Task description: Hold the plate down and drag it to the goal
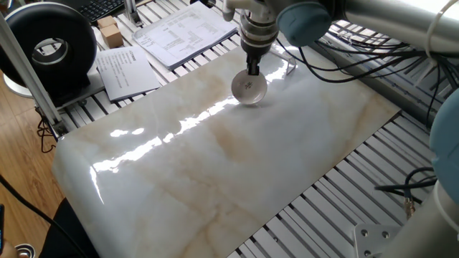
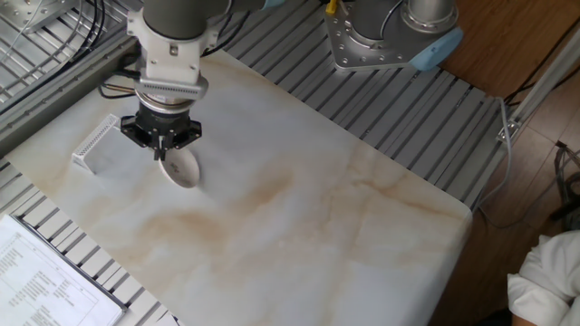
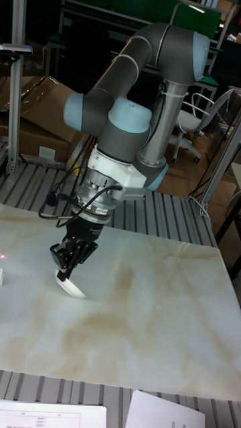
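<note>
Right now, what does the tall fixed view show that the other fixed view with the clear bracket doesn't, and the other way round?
Only the tall view shows the whole arm, the cardboard box and the chair behind the table. Only the other fixed view shows the clear bracket just beside the plate, plus the mounting plate of the arm's base. Both show the tool holding the white plate above the marble slab.

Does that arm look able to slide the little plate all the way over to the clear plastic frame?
Probably yes. The gripper holds the plate, and only bare marble lies between it and the clear frame nearby.
</note>
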Robot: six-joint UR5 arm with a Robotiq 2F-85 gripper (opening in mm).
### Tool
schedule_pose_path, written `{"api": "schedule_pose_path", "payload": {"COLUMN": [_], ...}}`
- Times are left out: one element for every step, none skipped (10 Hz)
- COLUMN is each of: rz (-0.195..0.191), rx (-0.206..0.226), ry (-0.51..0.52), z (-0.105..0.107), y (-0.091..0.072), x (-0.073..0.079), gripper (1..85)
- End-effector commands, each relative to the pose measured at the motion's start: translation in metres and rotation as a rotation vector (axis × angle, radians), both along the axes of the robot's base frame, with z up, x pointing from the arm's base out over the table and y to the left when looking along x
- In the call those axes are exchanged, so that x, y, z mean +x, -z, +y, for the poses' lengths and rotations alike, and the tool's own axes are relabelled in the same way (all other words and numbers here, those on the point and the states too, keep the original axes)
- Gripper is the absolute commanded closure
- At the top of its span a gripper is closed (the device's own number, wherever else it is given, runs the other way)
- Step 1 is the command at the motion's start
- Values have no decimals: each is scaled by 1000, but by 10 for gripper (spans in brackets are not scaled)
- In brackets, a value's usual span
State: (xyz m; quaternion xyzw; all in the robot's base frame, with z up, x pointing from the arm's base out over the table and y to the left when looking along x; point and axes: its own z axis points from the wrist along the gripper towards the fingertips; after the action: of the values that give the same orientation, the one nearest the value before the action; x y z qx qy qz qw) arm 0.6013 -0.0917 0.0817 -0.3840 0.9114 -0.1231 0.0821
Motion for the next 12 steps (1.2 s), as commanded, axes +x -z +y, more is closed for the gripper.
{"api": "schedule_pose_path", "payload": {"rz": [-9,-6,5,43,53,49,36,22,9,-2,1,-7], "rx": [81,93,98,147,158,150,132,106,81,46,35,10], "ry": [39,56,74,121,125,114,96,60,13,-42,-61,-73], "z": [10,12,13,23,26,24,19,10,-1,-19,-31,-43], "y": [1,1,2,5,6,5,7,9,10,8,8,8], "x": [0,-1,-5,-15,-18,-16,-11,-3,6,15,18,20], "gripper": [843,843,843,843,843,843,843,843,843,843,843,843]}}
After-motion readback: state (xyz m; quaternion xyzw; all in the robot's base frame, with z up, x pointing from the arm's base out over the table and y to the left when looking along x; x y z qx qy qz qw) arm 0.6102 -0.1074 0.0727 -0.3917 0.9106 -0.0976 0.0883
